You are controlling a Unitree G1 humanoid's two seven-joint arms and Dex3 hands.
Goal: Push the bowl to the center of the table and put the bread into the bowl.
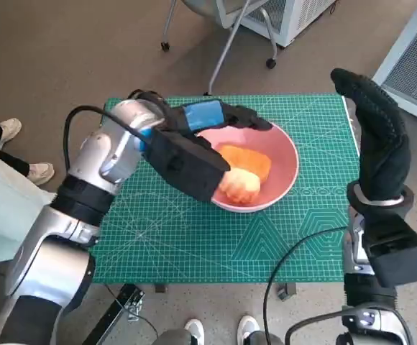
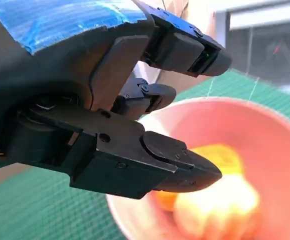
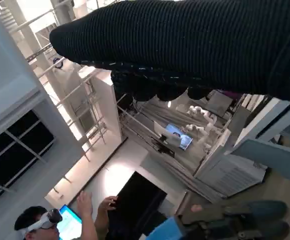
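A pink bowl (image 1: 284, 154) stands on the green mat, a little right of the table's middle. Orange bread (image 1: 248, 169) lies inside it, with a paler round bun toward the near rim. My left hand (image 1: 194, 154) reaches over the bowl's left rim, its fingers spread along the far rim. In the left wrist view its black fingers (image 2: 185, 167) are apart and hold nothing, with the bowl (image 2: 265, 130) and the blurred bread (image 2: 220, 200) beyond them. My gloved right hand (image 1: 377, 122) stands raised above the table's right edge, empty. The glove (image 3: 195, 45) fills much of the top of the right wrist view.
The green cutting mat (image 1: 194, 237) covers the tabletop. A wheeled chair (image 1: 223, 29) and a white cabinet (image 1: 295, 14) stand beyond the far edge. A person's legs and shoes (image 1: 21, 129) are at the left. A seated person (image 3: 40, 225) shows in the right wrist view.
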